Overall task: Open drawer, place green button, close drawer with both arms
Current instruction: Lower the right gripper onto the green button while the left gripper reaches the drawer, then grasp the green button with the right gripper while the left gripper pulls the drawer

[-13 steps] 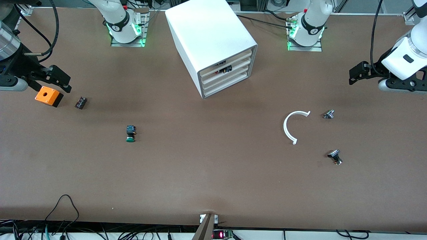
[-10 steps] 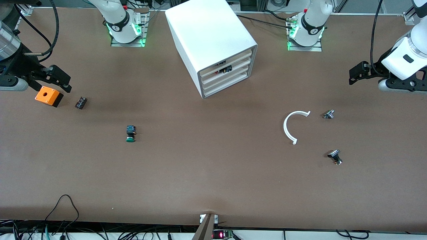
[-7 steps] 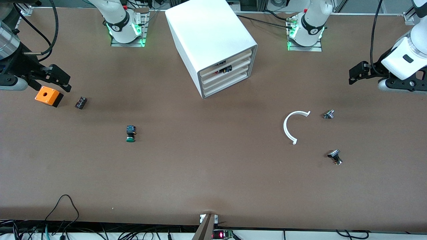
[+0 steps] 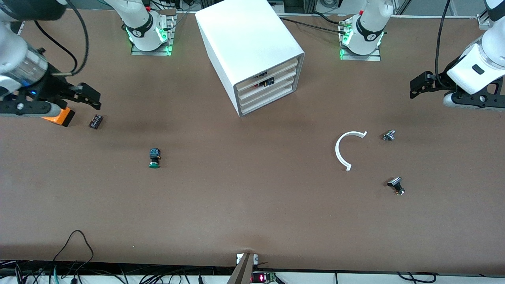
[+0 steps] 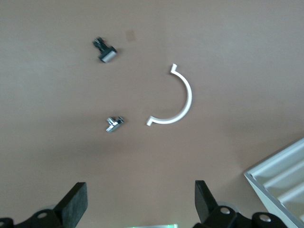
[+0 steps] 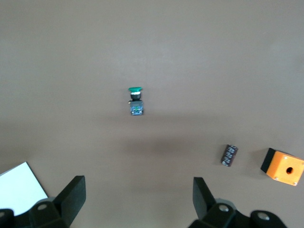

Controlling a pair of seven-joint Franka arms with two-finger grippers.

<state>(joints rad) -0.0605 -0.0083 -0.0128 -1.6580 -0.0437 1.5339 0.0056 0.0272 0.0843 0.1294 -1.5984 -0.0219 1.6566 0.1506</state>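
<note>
I see the white cabinet [image 4: 249,51] at the robots' edge of the table, between the two bases, its four drawers all pushed in. The drawer [image 4: 266,90] I care about is third from the top, shut, front flush with the others.

The button [image 4: 154,158] lies on its side on the bare table [image 4: 252,213], toward the right arm's end, nearer the front camera than the cabinet, green cap pointing at that camera. In the right wrist view the button [image 6: 136,100] sits alone, nothing touching it.

Right gripper [image 4: 91,98] hangs high between the cabinet and the orange cube [image 4: 59,116] at the right arm's end; jaws spread wide, holding nothing. A small black part [image 4: 95,121] lies just beside the cube, toward the button.

Left gripper [image 4: 419,85] is up over the left arm's end of the table; jaws wide apart, empty. Under it, well apart from the cabinet: a white curved strip [image 4: 345,149], a small silver knob [image 4: 388,135] beside it, and a black knob [image 4: 396,185] nearer the front camera.
</note>
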